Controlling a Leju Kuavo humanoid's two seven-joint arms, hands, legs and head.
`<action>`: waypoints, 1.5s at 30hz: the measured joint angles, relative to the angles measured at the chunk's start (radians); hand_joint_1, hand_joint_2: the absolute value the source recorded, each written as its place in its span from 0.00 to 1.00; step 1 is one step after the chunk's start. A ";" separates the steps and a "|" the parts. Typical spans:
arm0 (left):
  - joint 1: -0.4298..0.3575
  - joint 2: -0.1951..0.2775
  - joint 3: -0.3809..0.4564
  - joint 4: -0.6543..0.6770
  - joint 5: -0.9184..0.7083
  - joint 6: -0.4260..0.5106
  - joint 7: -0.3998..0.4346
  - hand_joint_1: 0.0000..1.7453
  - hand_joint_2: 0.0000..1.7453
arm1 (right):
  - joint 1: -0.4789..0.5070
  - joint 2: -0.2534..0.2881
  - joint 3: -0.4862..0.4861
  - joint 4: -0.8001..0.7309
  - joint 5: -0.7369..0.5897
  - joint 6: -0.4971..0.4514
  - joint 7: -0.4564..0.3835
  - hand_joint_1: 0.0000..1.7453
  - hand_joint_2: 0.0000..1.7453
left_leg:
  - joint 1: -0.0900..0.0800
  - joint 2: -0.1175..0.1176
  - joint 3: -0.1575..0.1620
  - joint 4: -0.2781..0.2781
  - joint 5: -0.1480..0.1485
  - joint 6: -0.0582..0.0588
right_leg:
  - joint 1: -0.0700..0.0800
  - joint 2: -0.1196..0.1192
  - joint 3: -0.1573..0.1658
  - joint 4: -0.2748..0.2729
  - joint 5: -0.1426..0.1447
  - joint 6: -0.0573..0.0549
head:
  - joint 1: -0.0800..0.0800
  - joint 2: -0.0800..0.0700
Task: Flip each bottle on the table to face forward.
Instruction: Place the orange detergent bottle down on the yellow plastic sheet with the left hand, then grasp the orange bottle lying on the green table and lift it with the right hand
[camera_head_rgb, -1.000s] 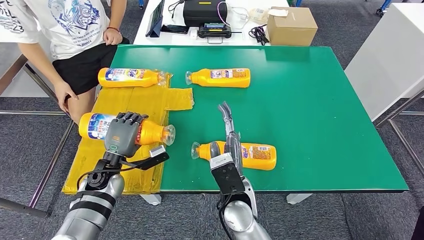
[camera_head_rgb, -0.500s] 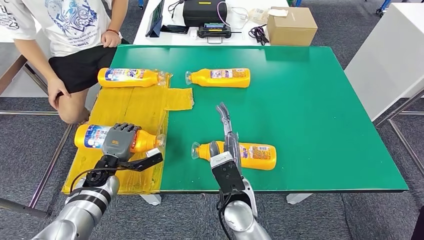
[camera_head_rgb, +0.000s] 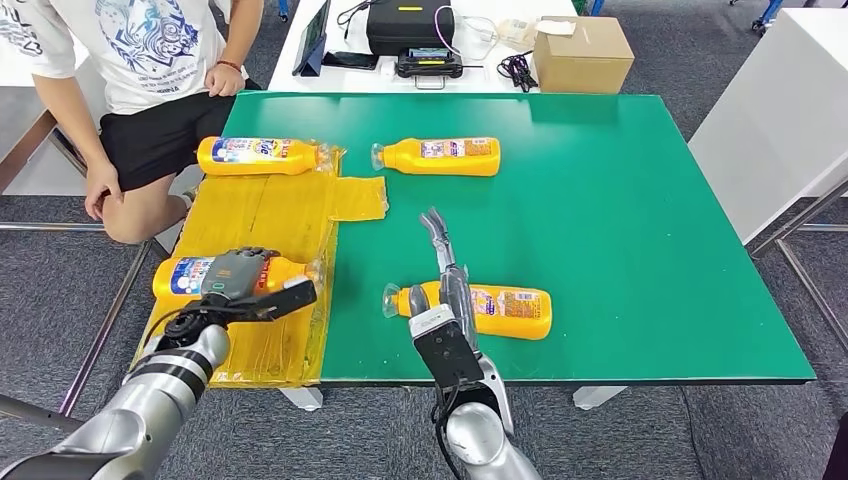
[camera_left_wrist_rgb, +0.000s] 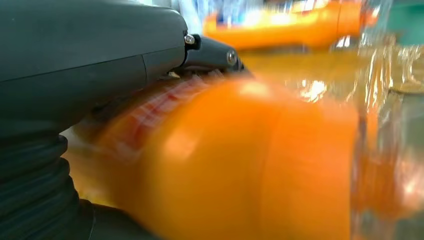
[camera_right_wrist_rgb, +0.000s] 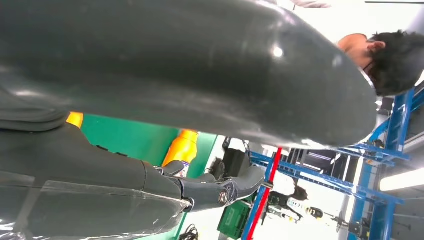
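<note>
1. Head view – green table (camera_head_rgb: 620, 220) w/ yellow taped sheet (camera_head_rgb: 260, 215) along its left edge. Four orange bottles, all lying on their sides.
 - Far-left bottle (camera_head_rgb: 258, 156): on the sheet's far end, cap end toward table centre.
 - Far-centre bottle (camera_head_rgb: 438, 156): on green, just right of the sheet, cap to the left.
 - Near-left bottle (camera_head_rgb: 200, 275): on the sheet, near front-left corner, blue/white label showing; left hand (camera_head_rgb: 240, 275) lies over its middle, fingers opening over the body, letting it go.
 - Near-centre bottle (camera_head_rgb: 490, 310): on green near front edge, cap to the left; right hand (camera_head_rgb: 445, 290) hovers well above its neck end, fingers straight and pressed together, reaching past the bottle toward table centre, thumb above the neck.
 - Person (camera_head_rgb: 150, 70) seated at far-left corner, one hand on the thigh beside the table corner. White side table beyond w/ black case (camera_head_rgb: 410, 25), cardboard box (camera_head_rgb: 583, 52).
2. L wrist view – blurred. Left hand (camera_left_wrist_rgb: 90, 60) is letting go of the near-left bottle (camera_left_wrist_rgb: 240, 160), thumb (camera_left_wrist_rgb: 210, 54) beside it; shiny sheet (camera_left_wrist_rgb: 320, 85) behind, far-left bottle (camera_left_wrist_rgb: 295, 27) lying on it.
3. R wrist view – right hand (camera_right_wrist_rgb: 165, 90) close-up, one dark finger (camera_right_wrist_rgb: 220, 187) extended; can't tell finger spacing here. Orange bottle (camera_right_wrist_rgb: 182, 147) and green table (camera_right_wrist_rgb: 125, 137) seen betw. thumb and finger.
</note>
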 joint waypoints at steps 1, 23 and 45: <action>-0.008 0.000 0.012 0.004 0.033 -0.041 -0.012 0.00 0.00 | 0.000 0.000 0.000 0.001 0.000 0.004 0.001 0.00 0.00 | 0.000 0.000 0.000 0.000 0.000 0.000 | 0.000 0.000 0.001 0.000 0.000 0.000 | 0.000 0.000; -0.014 -0.006 0.140 0.019 0.496 -0.245 -0.289 0.00 0.00 | -0.026 0.003 0.000 0.097 -0.030 0.019 -0.025 0.00 0.00 | 0.000 -0.005 0.011 0.000 0.000 0.000 | 0.000 -0.002 0.012 0.000 -0.001 0.000 | 0.000 0.000; 0.260 -0.131 0.199 -0.542 0.705 0.408 -0.529 0.00 1.00 | -0.137 -0.118 -0.003 0.236 0.629 -0.031 0.416 0.00 1.00 | -0.001 -0.003 0.000 0.000 0.000 0.000 | -0.001 -0.001 0.000 -0.001 0.000 0.000 | 0.000 0.000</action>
